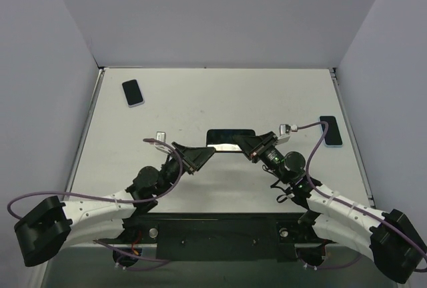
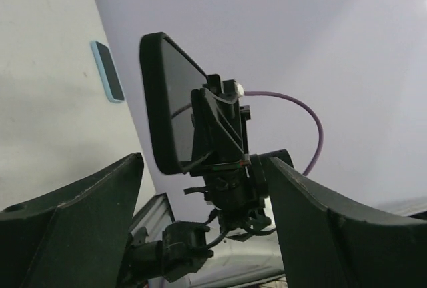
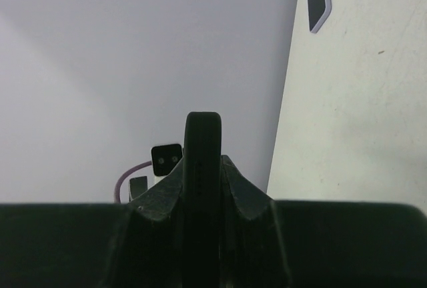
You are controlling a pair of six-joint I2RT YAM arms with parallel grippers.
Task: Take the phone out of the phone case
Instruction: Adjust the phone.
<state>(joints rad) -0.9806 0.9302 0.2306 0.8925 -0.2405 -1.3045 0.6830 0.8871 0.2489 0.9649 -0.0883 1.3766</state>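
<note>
The right gripper [image 1: 247,145] clamps one end of the black cased phone [image 1: 230,134], held off the table [image 1: 200,101]; the left gripper [image 1: 202,157] gapes wide beside it.

You have open room across the far half of the table [image 1: 220,98]. The left phone [image 1: 133,92] lies near the far left corner. The right phone [image 1: 330,131] lies by the right edge, with a purple cable [image 1: 308,127] looping just beside it. The centre is crowded: the right gripper [image 1: 251,147] clamps the cased phone [image 1: 230,135], and the left gripper [image 1: 203,155], fingers spread, sits just beside that phone's left end. Walls [image 1: 220,15] close three sides.
</note>
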